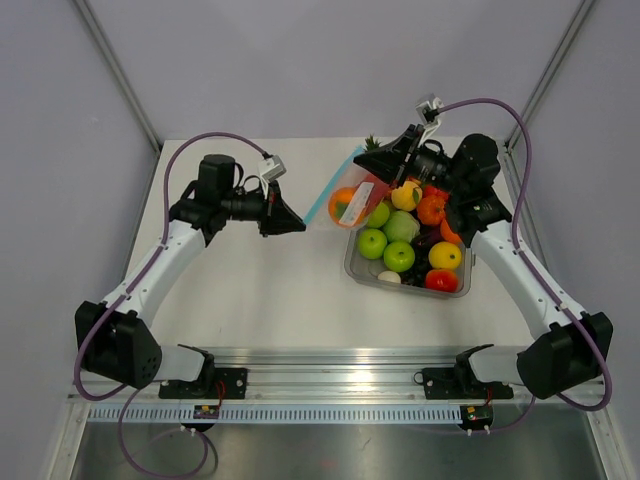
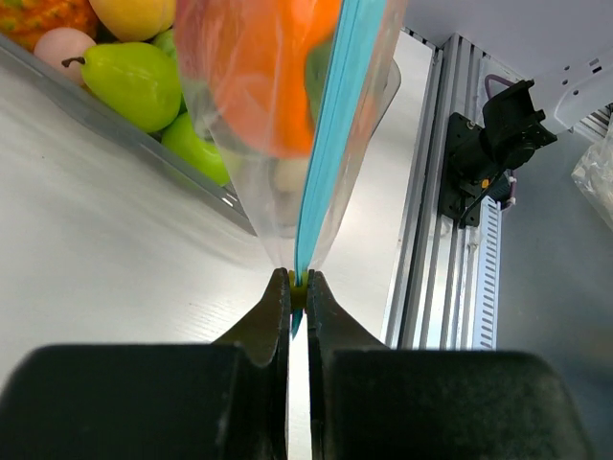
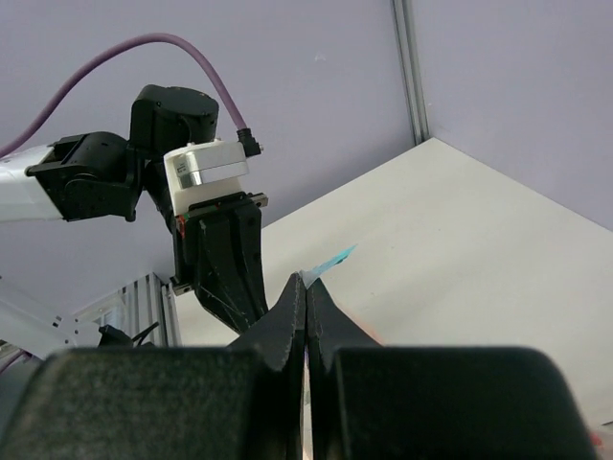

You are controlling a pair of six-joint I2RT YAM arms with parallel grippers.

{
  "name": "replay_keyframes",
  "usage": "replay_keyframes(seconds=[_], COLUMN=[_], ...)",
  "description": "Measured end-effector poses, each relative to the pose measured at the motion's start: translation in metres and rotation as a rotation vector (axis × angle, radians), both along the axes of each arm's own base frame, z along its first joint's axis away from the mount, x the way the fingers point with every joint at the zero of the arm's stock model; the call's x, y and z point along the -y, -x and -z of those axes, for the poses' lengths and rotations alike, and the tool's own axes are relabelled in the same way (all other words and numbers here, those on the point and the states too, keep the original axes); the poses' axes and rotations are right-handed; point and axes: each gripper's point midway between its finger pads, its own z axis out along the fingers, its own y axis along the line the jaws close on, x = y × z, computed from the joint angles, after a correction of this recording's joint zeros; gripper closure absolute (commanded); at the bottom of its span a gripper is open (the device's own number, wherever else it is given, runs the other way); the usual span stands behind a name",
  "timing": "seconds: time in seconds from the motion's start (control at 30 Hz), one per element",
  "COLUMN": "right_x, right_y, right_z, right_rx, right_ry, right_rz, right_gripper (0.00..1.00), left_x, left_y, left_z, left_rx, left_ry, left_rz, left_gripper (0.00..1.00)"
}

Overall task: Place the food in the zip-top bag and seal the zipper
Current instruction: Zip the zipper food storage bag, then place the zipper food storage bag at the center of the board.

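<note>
**Plastic zip-top bag [image 1: 353, 182] pinched at both ends of its zipper [image 1: 331, 187]**

White and black, the left arm [image 1: 160, 260] rises from its base at the near edge and bends inward over the table [image 1: 250, 300], its wrist level and pointing right. The right arm [image 1: 510, 265] stretches away from its base and folds back leftward above the tray [image 1: 356, 268].

The left gripper [image 1: 301, 228] is closed, its two fingertips [image 2: 280, 292] clamped flat on the lower end of the light-blue zipper, which runs up and away from them. The right gripper [image 1: 368, 160] is also fully closed, nipping the far end of the same strip; a blue corner pokes out just past its fingertips [image 3: 295, 292]. The bag hangs between the two grippers, clear of the table, its body just beside the tray's far-left corner. Inside it, ahead of the left gripper, sits the orange piece [image 1: 343, 203], blurred in the wrist view, with a hint of green beside it.

Beyond the bag, beneath the right gripper, the tray holds green apples [image 1: 372, 243] and other bright toy fruit. The table is matt white, with a metal rail [image 1: 330, 365] along its near edge and pale lilac walls [image 1: 330, 60] around it.
</note>
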Motion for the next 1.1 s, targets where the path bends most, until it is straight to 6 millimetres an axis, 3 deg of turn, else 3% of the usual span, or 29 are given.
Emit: replay_keyframes(seconds=[0.5, 0.57, 0.67, 0.87, 1.1], right_x=[0.001, -0.002, -0.004, -0.002, 0.005], right_y=[-0.020, -0.025, -0.046, -0.070, -0.087], right_z=[0.019, 0.026, 0.021, 0.021, 0.036], right_rx=[-0.079, -0.118, -0.131, -0.172, -0.300], right_ry=[0.001, -0.001, -0.016, -0.011, 0.062], right_rz=[0.013, -0.004, -0.005, 0.026, 0.115], right_gripper=[1.00, 0.65, 0.39, 0.32, 0.28], left_x=[-0.011, -0.016, -0.034, -0.068, -0.088], left_y=[0.004, 0.002, -0.006, -0.033, -0.044], left_z=[0.010, 0.013, 0.025, 0.030, 0.031], left_rx=[-0.013, -0.025, -0.075, -0.085, -0.064], left_ry=[-0.038, -0.059, -0.125, -0.209, -0.204], left_rz=[-0.074, -0.129, -0.283, -0.567, -0.745], left_gripper=[1.00, 1.00, 1.00, 1.00, 1.00])
